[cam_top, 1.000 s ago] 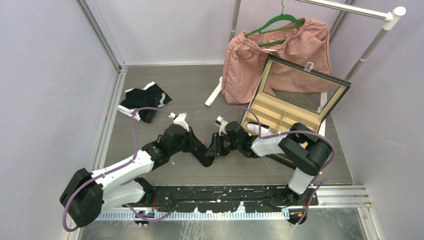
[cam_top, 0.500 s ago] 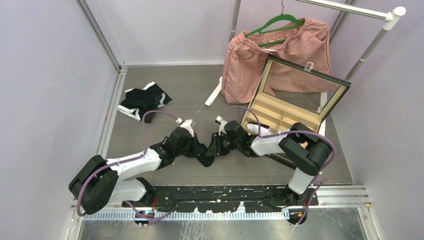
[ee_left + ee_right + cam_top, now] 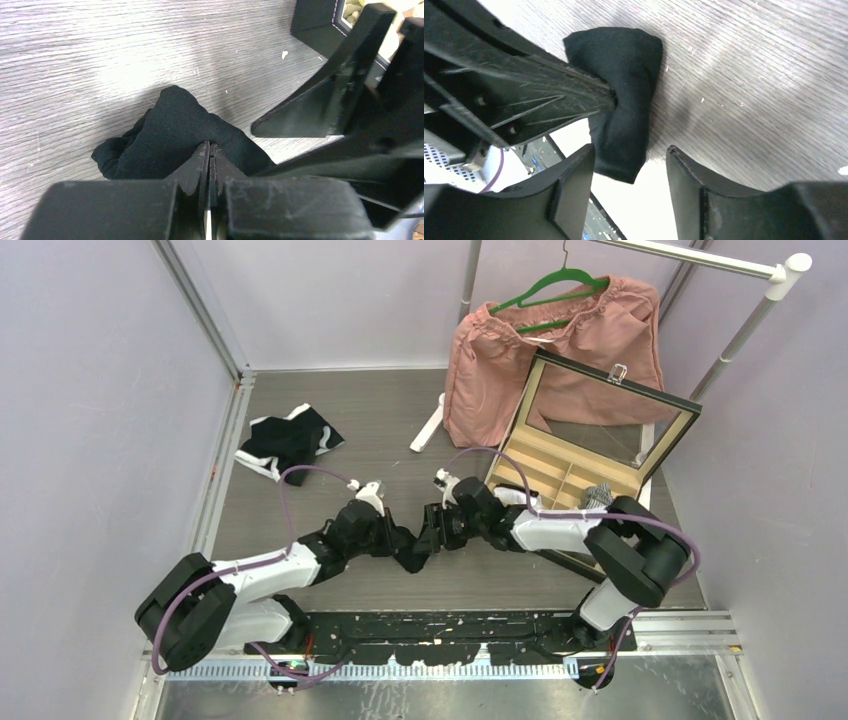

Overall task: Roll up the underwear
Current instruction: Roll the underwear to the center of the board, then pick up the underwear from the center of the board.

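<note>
Your right tool (image 3: 630, 155) now spreads off the black underwear (image 3: 629, 65) mid-frame, so only your left tool (image 3: 208, 146), pinching it, keeps it rolled.

underwear (image 3: 165, 135) left of box (image 3: 560, 475), garment (image 3: 560, 350) behind box

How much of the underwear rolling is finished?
Done: one black underwear piece looks bunched into a small, loose roll on the table. In hand: the left gripper is shut on it, and the right gripper stands open around one end. Left: the black-and-white pile at the table's far left lies unrolled.
</note>
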Controlling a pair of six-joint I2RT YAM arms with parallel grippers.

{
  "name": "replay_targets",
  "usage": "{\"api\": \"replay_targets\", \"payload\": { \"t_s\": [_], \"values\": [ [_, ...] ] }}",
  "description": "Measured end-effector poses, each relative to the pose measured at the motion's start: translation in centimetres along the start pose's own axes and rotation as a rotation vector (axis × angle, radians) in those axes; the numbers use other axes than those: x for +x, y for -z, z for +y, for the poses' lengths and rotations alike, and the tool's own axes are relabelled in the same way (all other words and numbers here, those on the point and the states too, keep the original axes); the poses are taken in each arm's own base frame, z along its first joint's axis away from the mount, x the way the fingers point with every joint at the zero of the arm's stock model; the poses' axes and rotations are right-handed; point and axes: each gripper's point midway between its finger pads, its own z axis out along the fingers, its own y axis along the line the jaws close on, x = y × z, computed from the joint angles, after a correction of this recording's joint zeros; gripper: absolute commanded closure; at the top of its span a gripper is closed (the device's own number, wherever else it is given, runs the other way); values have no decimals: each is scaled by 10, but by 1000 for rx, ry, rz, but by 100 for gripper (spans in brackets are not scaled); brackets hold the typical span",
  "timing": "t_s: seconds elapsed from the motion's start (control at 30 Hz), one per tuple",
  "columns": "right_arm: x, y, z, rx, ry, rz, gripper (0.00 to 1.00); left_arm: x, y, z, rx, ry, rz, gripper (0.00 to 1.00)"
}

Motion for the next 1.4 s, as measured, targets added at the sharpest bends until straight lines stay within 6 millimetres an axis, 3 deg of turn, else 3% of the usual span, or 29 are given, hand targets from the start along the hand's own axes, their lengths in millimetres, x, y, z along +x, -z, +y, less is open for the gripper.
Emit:
{"api": "replay_targets", "payload": {
  "t_s": [0.07, 0.27, 0.4, 0.57, 0.73, 1.07, 1.23, 1.4],
  "values": [
    [-4, 8, 5, 9, 15, -8, 24, 0, 1, 1, -3, 0, -7, 99],
    [-35, 44, 22, 86, 102, -56, 1, -1, 4, 4, -7, 0, -24, 99],
    [-70, 82, 29, 190, 172, -192, 0, 0, 9, 8, -10, 1, -40, 99],
    [-85, 105, 19, 280, 185, -278, 2, 2, 13, 11, -8, 2, -54, 99],
    [-65, 81, 15, 219, 158, -167, 15, 3, 15, 12, -5, 5, -59, 99],
    [-10, 13, 12, 58, 6, 100, 14, 5, 19, 14, 0, 6, -68, 99],
    [7, -6, 9, 22, -24, 167, 16, 5, 19, 14, 0, 6, -68, 99],
    [5, -19, 20, -43, -12, 185, 19, 5, 19, 15, 1, 9, -69, 99]
  ]
}}
